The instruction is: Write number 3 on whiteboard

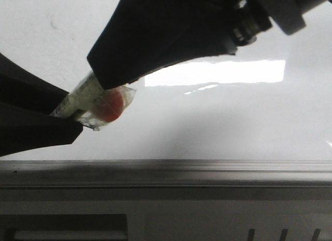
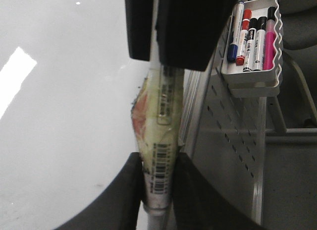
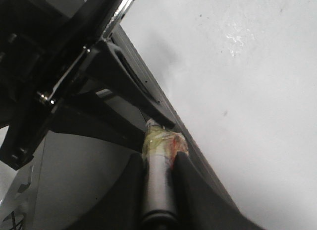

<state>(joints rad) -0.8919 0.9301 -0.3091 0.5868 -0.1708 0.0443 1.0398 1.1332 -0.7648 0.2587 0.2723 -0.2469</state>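
Note:
A marker (image 1: 89,97), wrapped in clear tape with a red blob, hangs just above the whiteboard (image 1: 233,121) near its front rail (image 1: 166,171). My left gripper (image 1: 67,116) is shut on the barcode end of the marker (image 2: 158,165). My right gripper (image 1: 101,77) is shut on the marker's other end (image 3: 158,165). In the left wrist view my left gripper (image 2: 157,175) clamps the barrel and the right gripper (image 2: 163,46) faces it. In the right wrist view my right gripper (image 3: 159,163) clamps the grey end. No number 3 shows on the board.
A white tray (image 2: 250,79) holding several coloured markers hangs on a perforated grey panel (image 2: 228,141) beside the board. A bright rectangular light reflection (image 1: 215,72) lies on the board. Small dark specks (image 3: 225,112) dot its surface.

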